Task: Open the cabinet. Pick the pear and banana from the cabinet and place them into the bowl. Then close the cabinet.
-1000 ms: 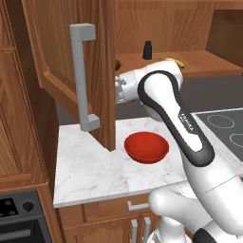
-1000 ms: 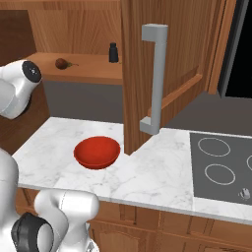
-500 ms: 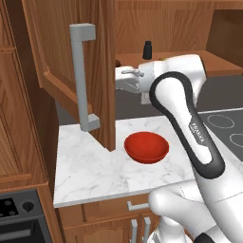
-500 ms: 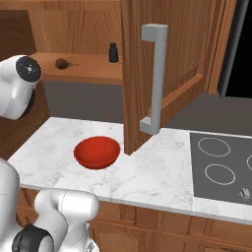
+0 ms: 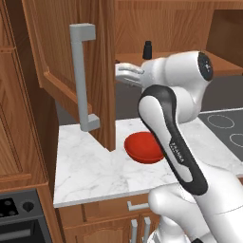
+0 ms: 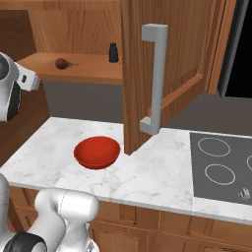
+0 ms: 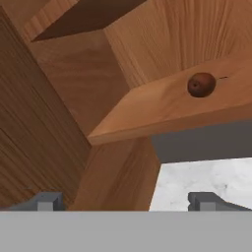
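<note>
The cabinet stands open. One door with its grey bar handle (image 5: 80, 76) swings out on the left of the left base view, and a door with a handle (image 6: 153, 78) stands out on the right of the right base view. The small dark brown pear (image 6: 61, 63) lies on the cabinet shelf (image 6: 83, 69); the hand view has this pear (image 7: 201, 84) up and to the right of my fingers. My gripper (image 5: 119, 75) is open and empty at the shelf's front edge, left of the pear, fingertips (image 7: 45, 201) wide apart. The red bowl (image 5: 142, 147) (image 6: 97, 151) sits on the counter below. The banana is out of view.
A small black bottle (image 6: 113, 52) (image 5: 147, 49) stands on the shelf to the right of the pear. The white marble counter (image 6: 54, 142) runs under the cabinet, with a cooktop (image 6: 219, 165) at its right. A wooden side wall (image 7: 44, 128) rises close on the hand's left.
The arm has swung its upper links to the right and up, and the hand has risen a little toward shelf height. Pear, bowl and doors have not moved.
</note>
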Available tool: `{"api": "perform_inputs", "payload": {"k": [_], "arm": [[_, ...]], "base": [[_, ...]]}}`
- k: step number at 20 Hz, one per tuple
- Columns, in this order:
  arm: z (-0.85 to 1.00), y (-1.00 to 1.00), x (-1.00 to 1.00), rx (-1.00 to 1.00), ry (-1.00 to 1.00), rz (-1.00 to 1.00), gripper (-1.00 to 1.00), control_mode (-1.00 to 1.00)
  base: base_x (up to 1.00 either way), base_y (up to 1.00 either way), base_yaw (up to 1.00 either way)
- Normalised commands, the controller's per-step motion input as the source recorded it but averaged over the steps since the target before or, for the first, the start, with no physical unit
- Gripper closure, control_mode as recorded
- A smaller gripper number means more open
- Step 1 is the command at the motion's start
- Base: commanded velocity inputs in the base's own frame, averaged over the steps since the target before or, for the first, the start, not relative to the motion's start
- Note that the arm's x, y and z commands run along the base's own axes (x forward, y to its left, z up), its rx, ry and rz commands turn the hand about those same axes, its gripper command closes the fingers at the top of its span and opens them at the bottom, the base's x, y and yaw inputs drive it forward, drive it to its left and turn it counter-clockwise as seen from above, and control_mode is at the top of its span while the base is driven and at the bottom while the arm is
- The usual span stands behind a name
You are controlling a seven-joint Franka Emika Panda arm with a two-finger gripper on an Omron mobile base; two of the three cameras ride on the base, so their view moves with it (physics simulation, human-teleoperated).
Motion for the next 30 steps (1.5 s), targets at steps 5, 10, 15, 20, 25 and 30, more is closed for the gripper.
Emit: {"api": "perform_inputs", "payload": {"k": [5, 10, 15, 20, 25, 30], "arm": [[0.03, -0.35, 0.34, -0.01, 0.04, -0.07, -1.00, -1.00], [0.00, -0.39, 0.57, 0.01, 0.04, 0.04, -1.00, -1.00], [0.00, -0.20, 0.76, 0.00, 0.00, 0.01, -1.00, -1.00], [0.00, -0.01, 0.82, 0.00, 0.00, 0.00, -1.00, -1.00], [0.00, 0.00, 0.83, 0.00, 0.00, 0.00, -1.00, -1.00], [0.00, 0.00, 0.72, -0.01, 0.03, 0.00, -1.00, -1.00]], "base": [[0.00, 0.00, 0.00], [0.00, 0.00, 0.00], [0.00, 0.00, 0.00], [0.00, 0.00, 0.00], [0.00, 0.00, 0.00], [0.00, 0.00, 0.00]]}}
